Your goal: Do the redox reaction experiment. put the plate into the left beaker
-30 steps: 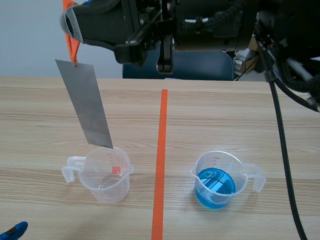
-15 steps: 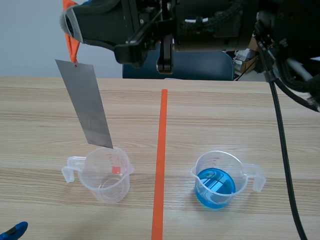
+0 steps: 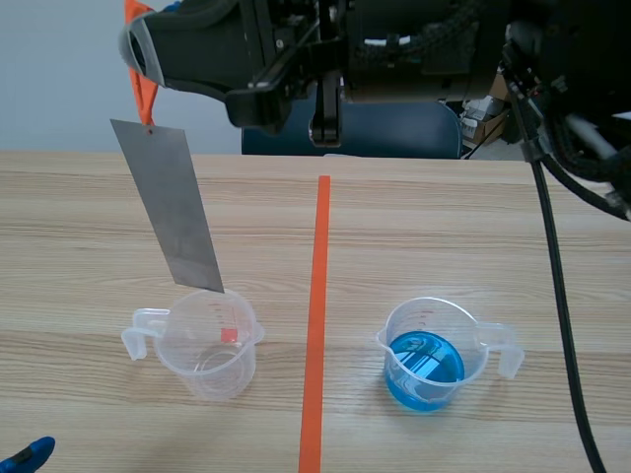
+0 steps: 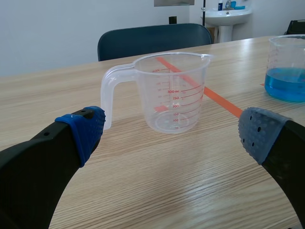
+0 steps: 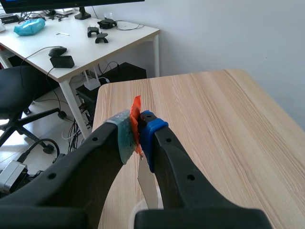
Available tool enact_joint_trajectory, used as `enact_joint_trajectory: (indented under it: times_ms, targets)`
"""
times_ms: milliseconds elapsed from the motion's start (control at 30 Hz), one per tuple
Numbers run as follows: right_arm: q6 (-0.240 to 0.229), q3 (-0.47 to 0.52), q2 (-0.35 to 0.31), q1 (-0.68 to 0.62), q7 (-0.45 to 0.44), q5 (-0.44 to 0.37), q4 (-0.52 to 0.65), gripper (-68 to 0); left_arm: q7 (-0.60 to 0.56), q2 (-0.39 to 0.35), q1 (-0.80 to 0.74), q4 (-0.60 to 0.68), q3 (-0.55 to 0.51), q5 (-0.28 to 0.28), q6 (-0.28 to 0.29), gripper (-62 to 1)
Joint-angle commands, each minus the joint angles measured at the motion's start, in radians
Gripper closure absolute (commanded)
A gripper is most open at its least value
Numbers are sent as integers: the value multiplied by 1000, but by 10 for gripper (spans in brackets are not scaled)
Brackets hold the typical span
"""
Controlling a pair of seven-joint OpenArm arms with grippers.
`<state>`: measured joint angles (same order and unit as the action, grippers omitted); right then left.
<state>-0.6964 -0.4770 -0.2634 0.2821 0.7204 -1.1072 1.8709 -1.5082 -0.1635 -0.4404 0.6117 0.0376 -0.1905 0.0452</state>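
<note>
**At Upper Left of the Scene View: Plate Hanging Over the Left Beaker**

At the upper left of the scene view, you find the right gripper (image 3: 141, 71). Its arm comes in from the right and stands across the top of the frame. The fingers are clamped on a small orange tab (image 3: 144, 94). A flat grey rectangular metal plate (image 3: 168, 205) hangs from that tab and tilts, with its lower end further toward the frame centre than its upper end. The lower edge sits at the far rim of the empty clear plastic beaker with red graduations (image 3: 209, 345), at lower left of the frame. You cannot tell whether plate and rim touch.

In the right wrist view, you see the same gripper (image 5: 138, 131) with both pads pressed onto the orange tab (image 5: 136, 117). The plate (image 5: 148, 188) hangs below the fingertips.

At lower right of the scene view stands a second clear plastic beaker holding blue liquid (image 3: 426, 357). An orange-red tape line (image 3: 315, 325) runs between the two beakers on the light wooden table (image 3: 444, 227).

In the left wrist view, the left gripper (image 4: 172, 132) rests low over the table with its fingers spread wide and nothing between them. The empty beaker (image 4: 171, 93) stands ahead of it, handle toward the left finger. In the scene view only a blue pad (image 3: 25, 455) shows, at the lower left corner.
</note>
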Motion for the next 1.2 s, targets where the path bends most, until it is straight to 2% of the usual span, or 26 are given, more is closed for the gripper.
enact_joint_trajectory:
  times_ms: [0,267,1167]
  targets:
    - [-3,6,-3,16,-10,-6,5,-4,-43,-1,-8,18,-1,2,-2,-587]
    - [-3,6,-3,11,-10,27,5,-4,-43,-1,-8,18,-1,-2,-2,-587]
    - [1,6,-11,8,-5,31,0,-4,-43,-1,-8,18,-1,-5,-2,-587]
